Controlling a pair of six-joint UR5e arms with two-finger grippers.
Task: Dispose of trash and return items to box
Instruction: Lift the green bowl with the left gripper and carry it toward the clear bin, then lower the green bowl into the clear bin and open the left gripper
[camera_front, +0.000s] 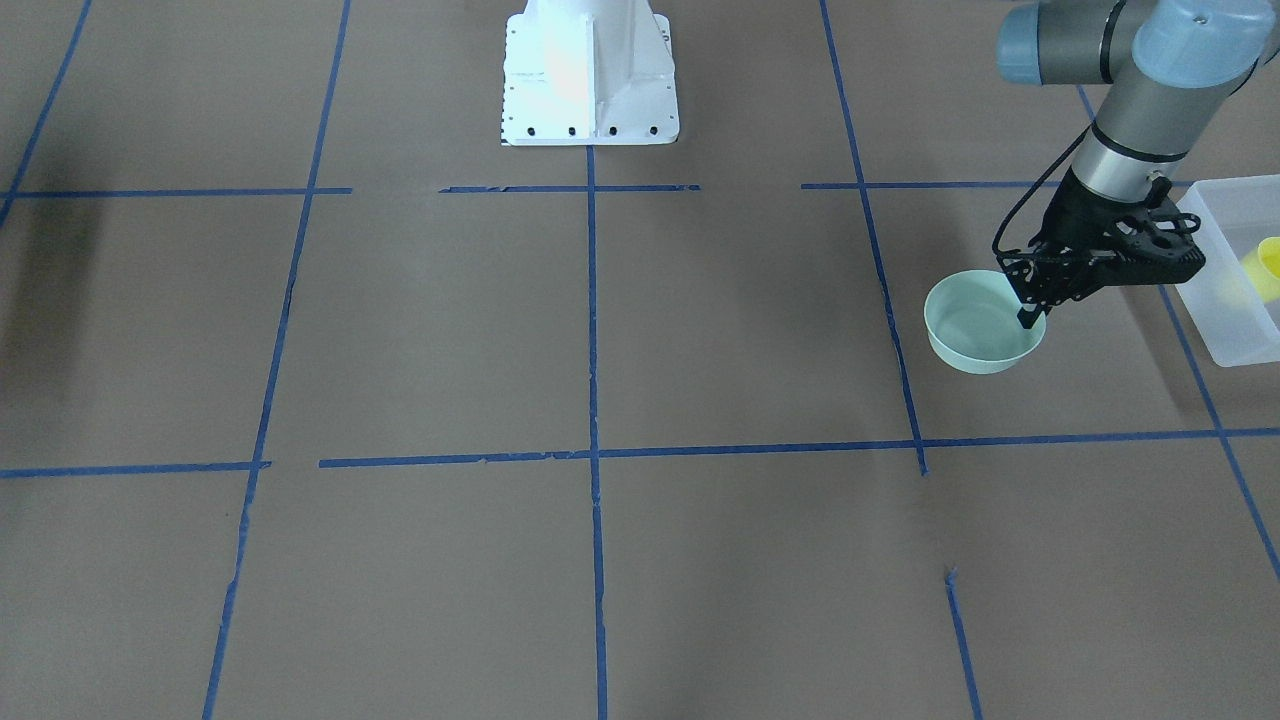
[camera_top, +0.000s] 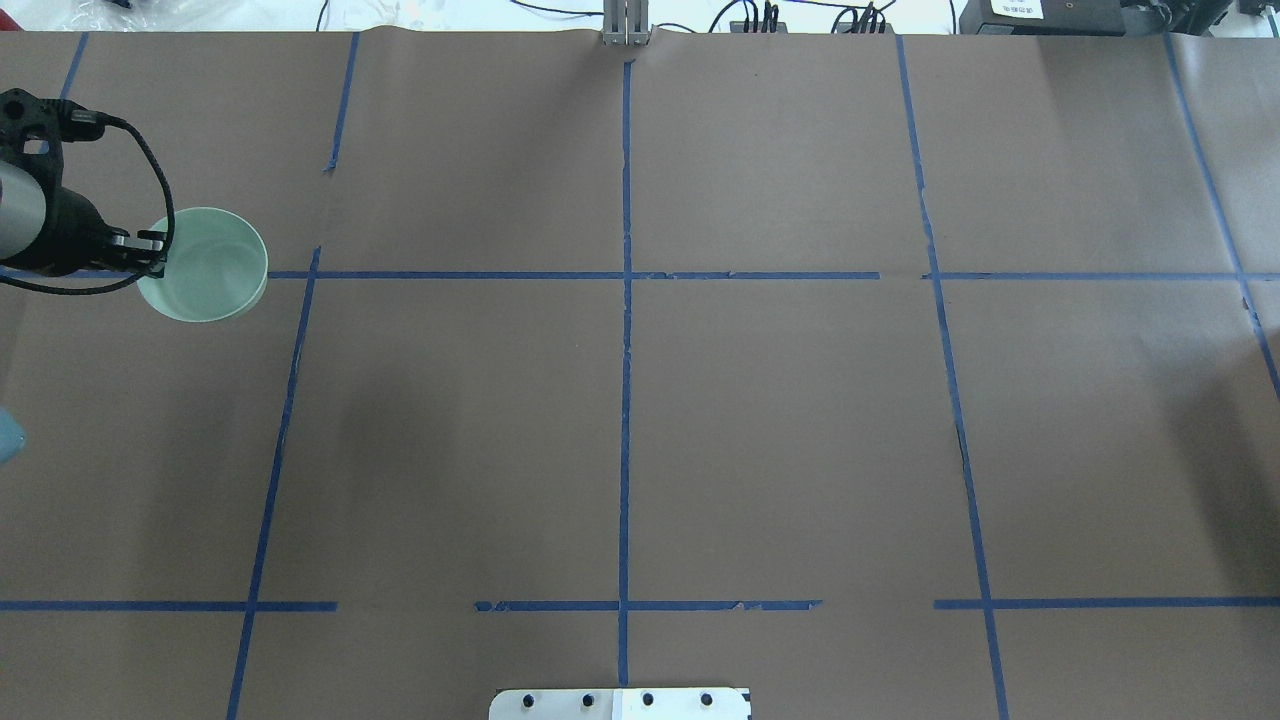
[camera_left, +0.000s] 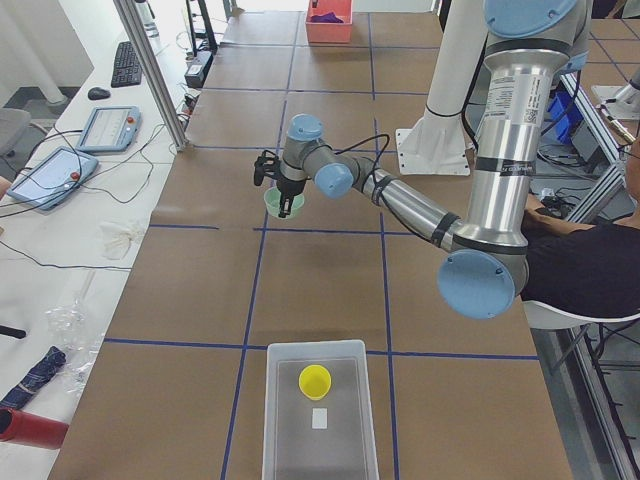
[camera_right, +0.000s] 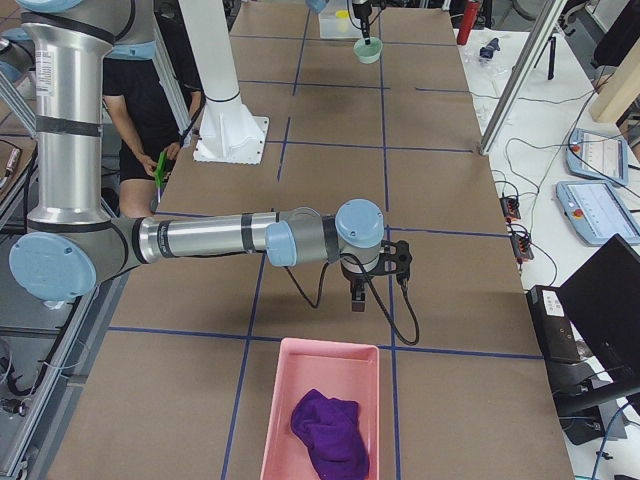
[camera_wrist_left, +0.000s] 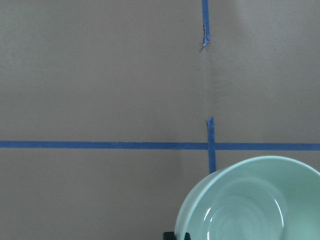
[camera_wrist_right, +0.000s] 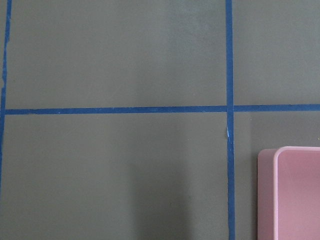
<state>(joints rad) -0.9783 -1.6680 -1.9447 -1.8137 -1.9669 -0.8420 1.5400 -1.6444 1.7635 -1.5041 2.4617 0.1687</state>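
Your left gripper (camera_front: 1030, 318) is clamped on the rim of the pale green bowl (camera_front: 975, 330), with one finger inside the bowl and the other against its outer wall. Your left wrist camera shows part of the bowl, the counter beyond it and a dark fingertip at the bottom edge, but you can't confirm from it whether the bowl is off the counter (camera_front: 450, 330).

The bowl sits near the box (camera_front: 1235, 340) but apart from it, on the box's side toward the middle of the counter. Nothing can be seen inside the bowl. The yellow cup (camera_front: 1268, 268) is already in the box, standing upright on its floor next to a small white card.

Your right gripper (camera_right: 356, 300) hangs over bare counter at the end farthest from the box. It shows only from the side, so I cannot tell whether it is open or closed. Just beyond it, farther again from the box, a pink tray (camera_right: 275, 420) holds a crumpled purple cloth (camera_right: 325, 430).

You look to be partway through returning the bowl. For the next move, lift it above the box's near wall, carry it sideways over the box and lower it clear of the cup. The grip is only a thin pinch on the rim, so keep the bowl level.
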